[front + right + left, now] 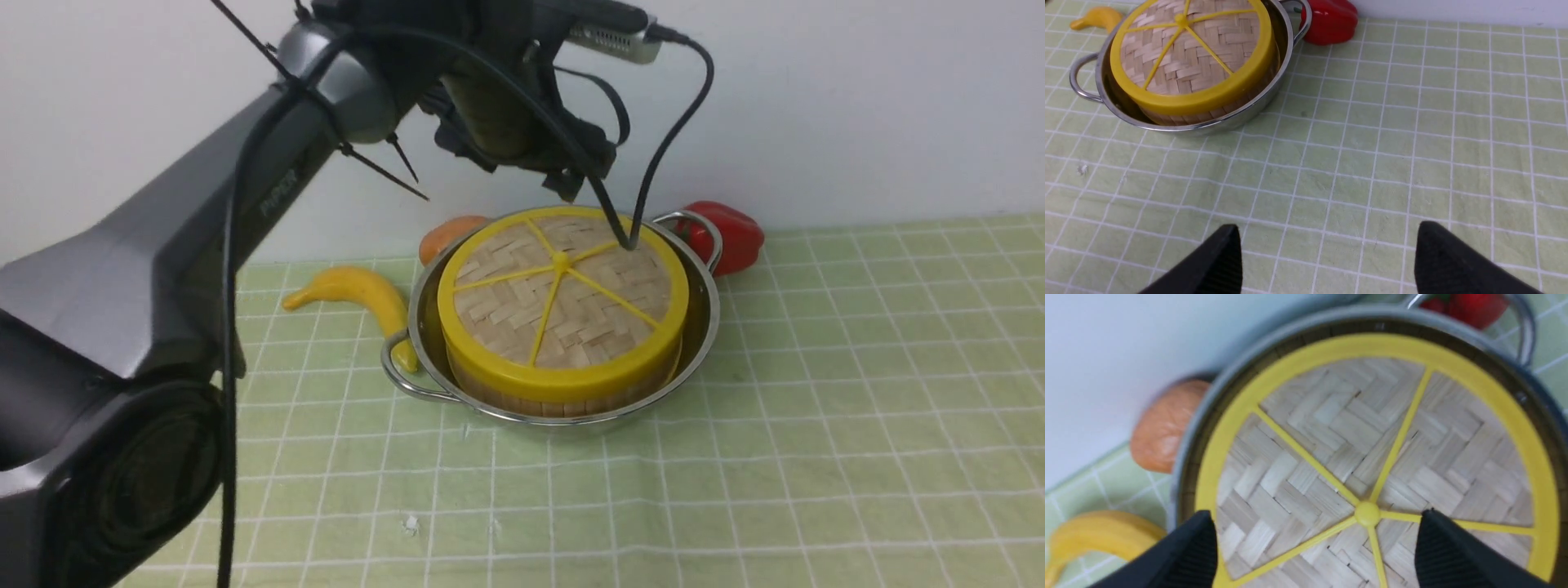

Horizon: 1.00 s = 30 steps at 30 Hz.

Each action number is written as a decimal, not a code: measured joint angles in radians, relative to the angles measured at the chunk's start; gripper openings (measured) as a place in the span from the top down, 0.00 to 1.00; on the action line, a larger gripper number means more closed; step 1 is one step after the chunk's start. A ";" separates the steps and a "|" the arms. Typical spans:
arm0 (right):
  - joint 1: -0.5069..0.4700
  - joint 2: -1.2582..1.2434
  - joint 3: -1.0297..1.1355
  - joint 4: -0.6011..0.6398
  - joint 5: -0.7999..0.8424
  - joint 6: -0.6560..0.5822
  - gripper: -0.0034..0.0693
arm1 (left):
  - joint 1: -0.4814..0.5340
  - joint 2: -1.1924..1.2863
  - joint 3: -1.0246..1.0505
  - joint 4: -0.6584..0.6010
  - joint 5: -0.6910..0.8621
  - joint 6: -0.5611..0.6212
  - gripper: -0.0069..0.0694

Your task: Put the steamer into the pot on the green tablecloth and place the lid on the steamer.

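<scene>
checked green tablecloth (816,408), shiny steel pot (702,327), woven round lid (563,302)

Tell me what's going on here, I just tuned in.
The steamer sits inside the pot on the green tablecloth, and the lid rests flat on top of it. The left gripper hovers open above the lid, holding nothing. The right gripper is open over bare cloth, away from the pot.
</scene>
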 joint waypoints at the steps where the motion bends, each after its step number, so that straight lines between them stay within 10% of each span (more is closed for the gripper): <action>1: 0.000 0.000 0.000 0.000 0.000 0.000 0.21 | 0.000 -0.017 0.000 0.010 0.000 0.008 0.16; 6: 0.000 0.000 0.000 0.000 0.000 0.000 0.21 | 0.000 -0.074 0.001 0.021 0.001 0.011 0.27; 14: 0.000 0.000 0.000 0.000 0.000 0.000 0.21 | 0.000 -0.368 0.099 -0.027 0.002 0.000 0.87; 30: 0.000 0.000 0.000 0.000 0.000 0.000 0.21 | 0.000 -1.080 0.796 0.196 0.002 -0.124 0.94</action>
